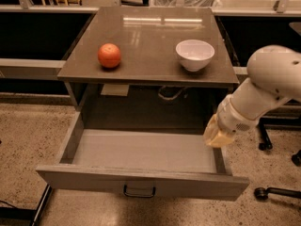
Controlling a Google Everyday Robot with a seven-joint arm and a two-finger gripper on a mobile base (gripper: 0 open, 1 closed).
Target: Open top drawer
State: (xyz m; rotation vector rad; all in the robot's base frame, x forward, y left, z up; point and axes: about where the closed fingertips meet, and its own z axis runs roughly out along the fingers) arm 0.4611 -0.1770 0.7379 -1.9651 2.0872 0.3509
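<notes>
The top drawer [141, 185] stands pulled far out of the cabinet, its grey inside bare, with a small dark bracket handle [139, 191] at the centre of its flat front. My gripper [217, 134] is at the end of the white arm [263, 91], just above the drawer's right side wall near its front corner. It holds nothing that shows.
On the cabinet top [150, 36] sit an orange [109, 55] at the left and a white bowl [194, 54] at the right. A cable [169, 94] hangs under the top. Chair wheels [261, 192] stand on the speckled floor at the right.
</notes>
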